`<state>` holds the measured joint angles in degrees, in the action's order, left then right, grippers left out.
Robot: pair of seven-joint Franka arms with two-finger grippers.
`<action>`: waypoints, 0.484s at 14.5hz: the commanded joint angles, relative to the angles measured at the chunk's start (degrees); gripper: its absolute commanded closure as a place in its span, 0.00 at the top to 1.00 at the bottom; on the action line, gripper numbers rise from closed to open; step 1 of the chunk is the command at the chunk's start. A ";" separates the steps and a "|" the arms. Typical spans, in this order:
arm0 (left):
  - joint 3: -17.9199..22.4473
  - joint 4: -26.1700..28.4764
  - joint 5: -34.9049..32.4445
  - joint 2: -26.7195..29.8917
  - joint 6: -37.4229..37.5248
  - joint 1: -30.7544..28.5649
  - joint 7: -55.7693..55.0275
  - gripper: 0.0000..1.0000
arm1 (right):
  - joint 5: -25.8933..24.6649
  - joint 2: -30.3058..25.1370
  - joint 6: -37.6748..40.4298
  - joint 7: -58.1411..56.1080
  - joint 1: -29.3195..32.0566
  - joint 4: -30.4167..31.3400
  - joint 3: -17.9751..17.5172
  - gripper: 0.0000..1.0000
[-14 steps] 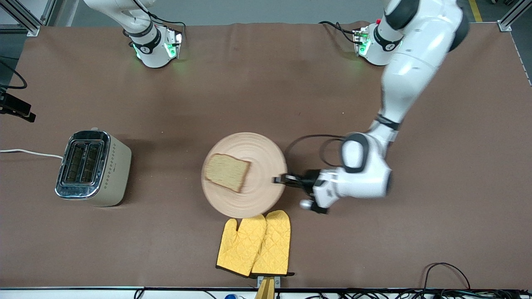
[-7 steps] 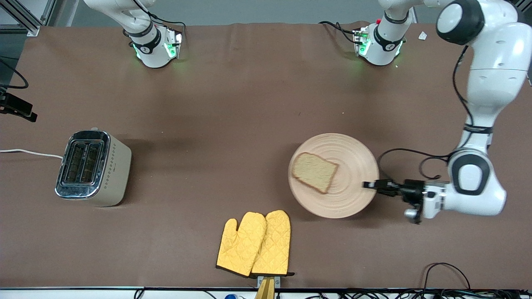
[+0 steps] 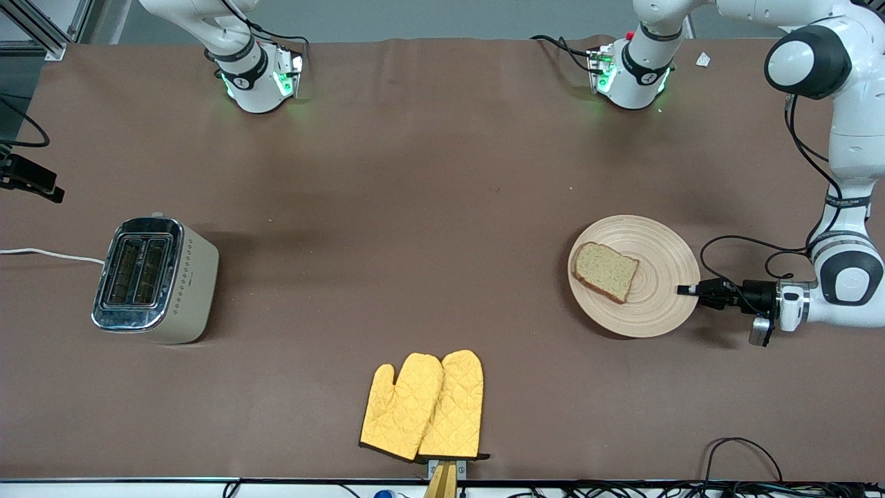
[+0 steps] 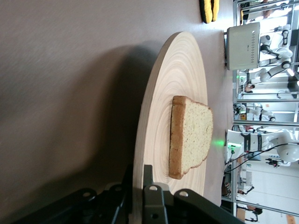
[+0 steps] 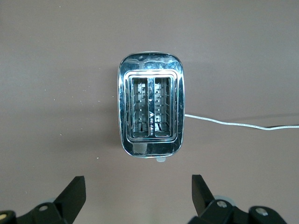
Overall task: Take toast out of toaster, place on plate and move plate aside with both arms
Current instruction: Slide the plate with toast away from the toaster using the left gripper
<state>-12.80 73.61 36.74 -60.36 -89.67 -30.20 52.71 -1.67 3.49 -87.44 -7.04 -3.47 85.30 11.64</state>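
The round beige plate (image 3: 664,273) is near the left arm's end of the table, with the toast (image 3: 606,271) lying on the part toward the table's middle. My left gripper (image 3: 688,289) is shut on the plate's rim at the edge toward the left arm's end. The left wrist view shows one finger above and one below the plate (image 4: 177,84) at the left gripper (image 4: 138,186), with the toast (image 4: 191,135) just ahead. My right gripper (image 5: 138,191) is open and empty, high over the toaster (image 5: 150,105); its fingers show at the left edge of the front view.
The toaster (image 3: 155,279) stands at the right arm's end, its white cord (image 3: 48,254) running off the table. Two yellow oven mitts (image 3: 423,404) lie at the table's edge nearest the front camera. Cables (image 3: 743,249) loop beside the left wrist.
My left gripper has carried the plate with the toast from the table's middle toward the left arm's end. The toaster and mitts have not moved.
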 commanded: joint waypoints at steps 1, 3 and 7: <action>-0.30 -1.63 0.88 -0.99 1.96 0.32 -0.67 0.03 | 0.88 -0.06 0.95 -0.87 0.57 -0.40 -0.30 1.00; -0.13 -1.45 1.32 -0.99 1.61 -0.38 -2.42 0.99 | 0.88 -0.06 0.95 -0.87 0.57 -0.40 -0.30 1.00; 1.54 -6.17 -5.93 1.29 1.61 0.48 -5.25 1.00 | 0.88 0.03 0.95 -0.87 0.49 -0.40 -0.30 1.00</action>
<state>-12.37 71.38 35.50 -60.89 -89.54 -30.88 48.92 -1.61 3.49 -87.01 -7.21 -3.47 85.31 11.64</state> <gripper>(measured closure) 0.498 0.000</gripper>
